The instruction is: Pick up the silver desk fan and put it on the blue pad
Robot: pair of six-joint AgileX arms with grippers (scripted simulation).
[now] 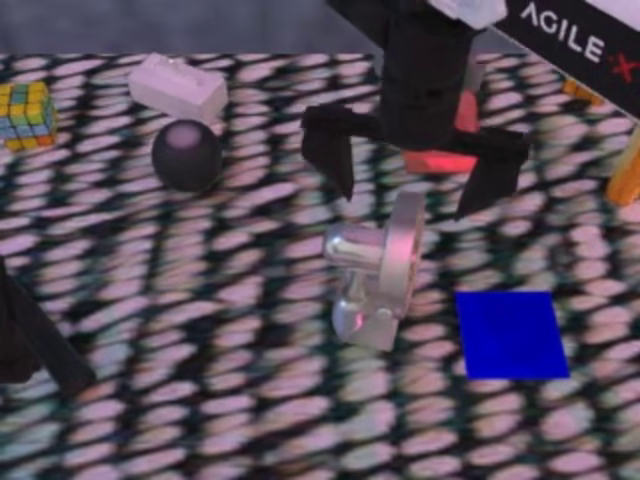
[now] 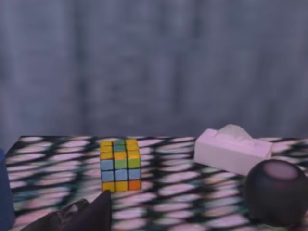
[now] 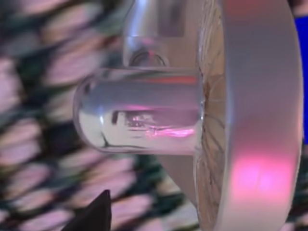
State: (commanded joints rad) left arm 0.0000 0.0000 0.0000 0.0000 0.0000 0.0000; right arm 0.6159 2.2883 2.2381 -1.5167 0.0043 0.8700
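The silver desk fan (image 1: pixel 375 270) stands on the patterned table near the middle, its ring head edge-on from above and its motor bulb pointing to the left. My right gripper (image 1: pixel 415 175) hovers open just behind and above it, one finger on either side of the ring's line. In the right wrist view the fan (image 3: pixel 144 110) fills the picture, and one dark fingertip (image 3: pixel 98 211) shows apart from it. The blue pad (image 1: pixel 510 333) lies flat to the fan's right, bare. My left arm (image 1: pixel 30 345) is parked at the table's left edge, its gripper (image 2: pixel 192 226) open and holding nothing.
A dark glossy ball (image 1: pixel 187 155) and a pale tissue box (image 1: pixel 178 85) sit at the back left, with a colour cube (image 1: pixel 25 115) at the left edge. A red object (image 1: pixel 445 160) lies under the right arm. An orange thing (image 1: pixel 625 170) is at the right edge.
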